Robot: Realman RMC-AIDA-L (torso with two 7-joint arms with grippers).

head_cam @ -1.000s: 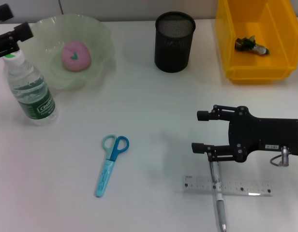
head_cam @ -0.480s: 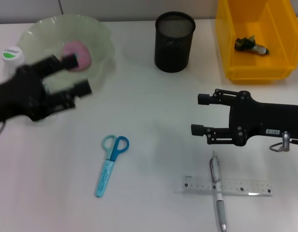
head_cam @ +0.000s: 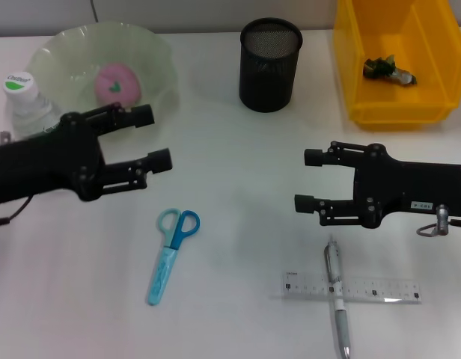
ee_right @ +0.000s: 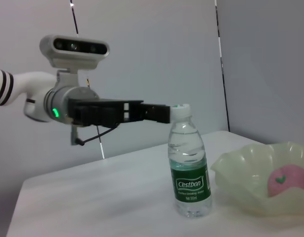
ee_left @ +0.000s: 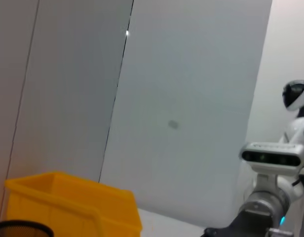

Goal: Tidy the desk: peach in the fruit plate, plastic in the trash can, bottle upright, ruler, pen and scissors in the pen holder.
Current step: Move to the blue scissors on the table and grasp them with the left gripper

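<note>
The blue scissors (head_cam: 171, 254) lie flat at the front left of centre. My left gripper (head_cam: 152, 138) is open and empty, hovering just behind them. The silver pen (head_cam: 337, 295) lies across the clear ruler (head_cam: 380, 289) at the front right. My right gripper (head_cam: 309, 180) is open and empty, just behind the pen's top end. The black mesh pen holder (head_cam: 269, 63) stands at the back centre. The bottle (head_cam: 22, 97) stands upright at the left, partly hidden by my left arm. The pink peach (head_cam: 117, 84) sits in the green fruit plate (head_cam: 159, 56). The plastic scrap (head_cam: 388, 69) lies in the yellow bin (head_cam: 365, 112).
The right wrist view shows the upright bottle (ee_right: 190, 168), the fruit plate (ee_right: 241, 175) with the peach (ee_right: 285, 180), and my left arm behind them. The left wrist view shows the yellow bin (ee_left: 68, 202) and the pen holder's rim (ee_left: 19, 228).
My left gripper has left the bottle's cap and swung right and forward to behind the scissors. My right gripper has drawn back from the pen's top end.
</note>
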